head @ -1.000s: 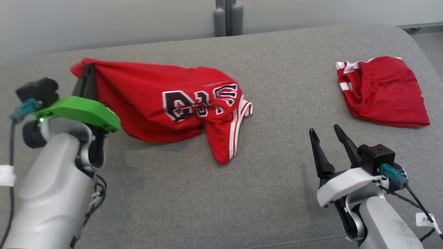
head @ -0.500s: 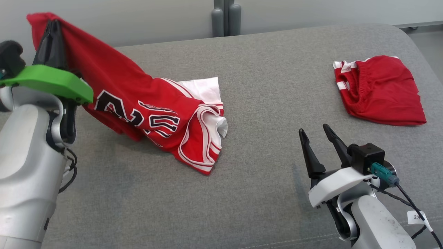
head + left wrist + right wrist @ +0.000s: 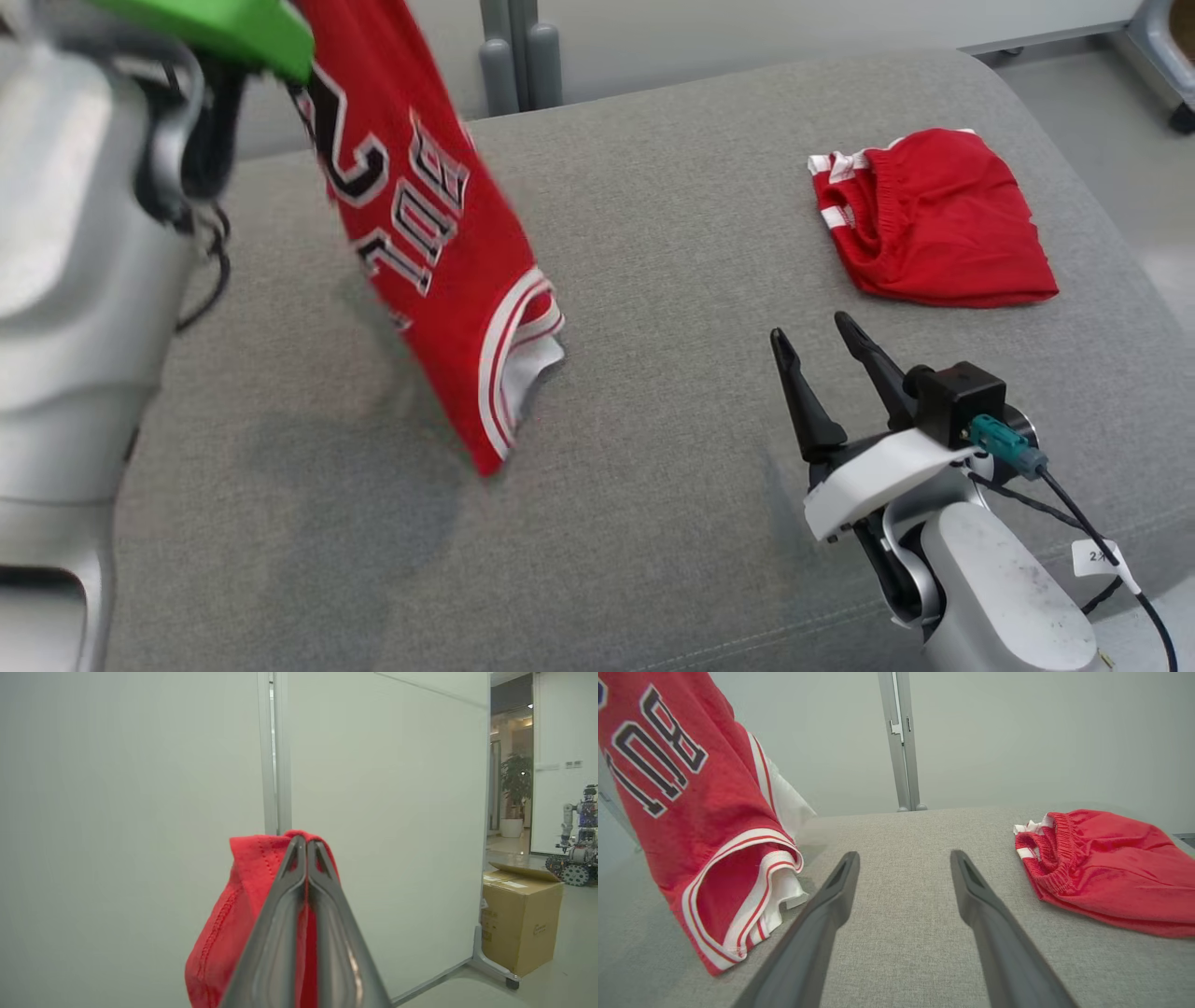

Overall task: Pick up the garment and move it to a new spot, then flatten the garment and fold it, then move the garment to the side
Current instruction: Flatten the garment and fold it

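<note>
The top edge of the head view cuts off the top of the jersey and the fingers holding it, at the upper left. The jersey's black lettering is blurred and you can read only part of it. In the left wrist view the left gripper has its fingers pressed together, clamped on a fold of red cloth that wraps over their tips. From there the jersey hangs down the left-centre of the head view. You cannot tell whether its lower hem touches the grey bench. At the lower right, the right gripper holds its fingers apart over bare bench, well right of the jersey. You have two red garments: one jersey, and one pair of shorts lying at the upper right.
</note>
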Robot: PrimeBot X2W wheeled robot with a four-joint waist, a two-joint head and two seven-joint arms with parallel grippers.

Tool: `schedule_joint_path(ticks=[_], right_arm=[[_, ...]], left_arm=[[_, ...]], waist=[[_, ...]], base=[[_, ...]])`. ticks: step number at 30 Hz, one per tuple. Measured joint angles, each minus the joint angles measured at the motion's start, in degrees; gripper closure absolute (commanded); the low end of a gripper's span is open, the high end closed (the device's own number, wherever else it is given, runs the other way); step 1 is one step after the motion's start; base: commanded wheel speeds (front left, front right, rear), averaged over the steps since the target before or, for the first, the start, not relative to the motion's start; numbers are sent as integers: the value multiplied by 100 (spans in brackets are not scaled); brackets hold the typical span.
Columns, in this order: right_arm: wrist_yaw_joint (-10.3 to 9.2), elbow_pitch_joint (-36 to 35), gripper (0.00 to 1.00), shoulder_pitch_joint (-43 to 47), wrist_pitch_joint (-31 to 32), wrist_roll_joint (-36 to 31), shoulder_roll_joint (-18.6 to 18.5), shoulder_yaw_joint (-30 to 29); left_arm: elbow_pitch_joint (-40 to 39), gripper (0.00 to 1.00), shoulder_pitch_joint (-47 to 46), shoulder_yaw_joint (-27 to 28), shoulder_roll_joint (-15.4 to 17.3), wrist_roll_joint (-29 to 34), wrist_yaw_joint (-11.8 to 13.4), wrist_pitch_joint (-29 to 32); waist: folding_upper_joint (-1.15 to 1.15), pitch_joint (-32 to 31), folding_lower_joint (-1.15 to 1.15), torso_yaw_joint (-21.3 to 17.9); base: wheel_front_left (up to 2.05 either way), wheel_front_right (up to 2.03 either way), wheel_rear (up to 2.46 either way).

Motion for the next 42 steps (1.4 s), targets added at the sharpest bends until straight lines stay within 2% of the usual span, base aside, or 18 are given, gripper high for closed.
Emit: schedule_joint_path(ticks=[2, 5, 8, 10, 14, 18, 25, 29, 33, 37, 42], right_arm=[[-2, -1, 0, -50, -2, 0, 12, -25], [-80, 27, 0, -47, -8, 3, 12, -197], [-165, 44, 0, -20, -54, 18, -53, -382], [-166, 52, 0, -16, -55, 38, -65, -427], [-210, 48, 0, 20, -56, 101, -64, -454], [-211, 23, 0, 62, -57, 107, -88, -477], [-194, 36, 0, 46, -58, 105, -94, -385], [-99, 96, 0, -43, -57, 79, -68, -241], [-99, 219, 0, -78, -47, 54, -161, -277], [-98, 323, 0, -222, 12, 55, -322, -400], [55, 390, 0, -471, 185, 163, -369, -491]], left_arm=[[-413, 100, -576, 218, -64, 0, -24, -170], [-944, 100, -1214, 347, -350, -77, -235, -314], [-1074, 100, -1098, 305, -699, -327, -412, -316], [-1053, 100, -688, 235, -766, -568, -501, -294], [-758, 100, 695, -47, -755, -816, -523, -232], [-392, 100, 1919, 5, -654, -1053, -383, -218], [-240, 100, 2087, 136, -258, -825, -387, -255], [-123, 100, 2083, 311, -10, -722, -281, -300], [-65, 100, 2160, 332, 32, -672, -167, -301], [66, 100, 2633, 303, 47, -627, -66, -303], [160, 100, 3279, 303, 56, -583, 65, -345]], waist=[[0, 4, 0, -103], [0, 11, 0, -229], [0, 12, 0, -238], [0, 12, 0, -188], [0, 28, 0, -54], [0, 75, 0, 107], [0, 152, 0, 390], [0, 167, 0, 431], [0, 186, 0, 460], [0, 214, 0, 562], [0, 241, 0, 719]], base=[[0, 0, 0], [0, 0, 0], [0, 0, 0], [0, 0, 0], [0, 0, 0], [0, 0, 0], [0, 0, 0], [0, 0, 0], [0, 0, 0], [0, 0, 0], [0, 0, 0]])
